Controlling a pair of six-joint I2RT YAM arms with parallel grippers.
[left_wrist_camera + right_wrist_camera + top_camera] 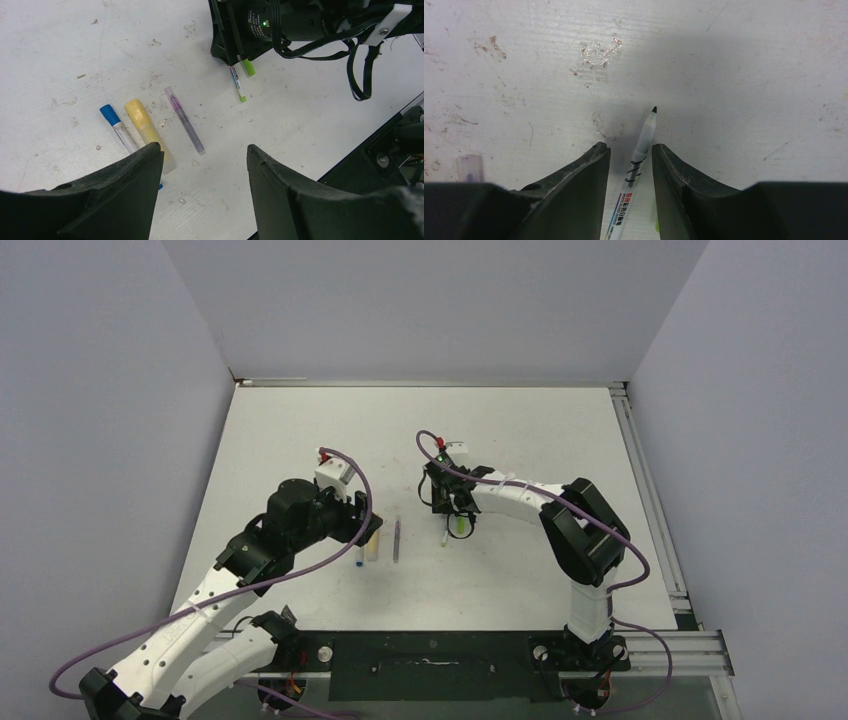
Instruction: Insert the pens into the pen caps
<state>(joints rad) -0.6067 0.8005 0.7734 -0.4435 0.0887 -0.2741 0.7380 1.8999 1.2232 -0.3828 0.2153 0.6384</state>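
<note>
Between the right tool's [630,148] parted fingers, the uncapped green pen [646,127] is lying ungrasped, awaiting pickup; the left tool [203,149] is hovering released. Next: clamping it squarely.

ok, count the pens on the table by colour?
Blue-capped pen: 1
Yellow marker: 1
Purple pen: 1
Green-ended pen: 1
Total: 4

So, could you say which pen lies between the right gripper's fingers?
The white, black-tipped pen; the blue-capped pen, yellow marker and purple pen lie apart from the right gripper.
</note>
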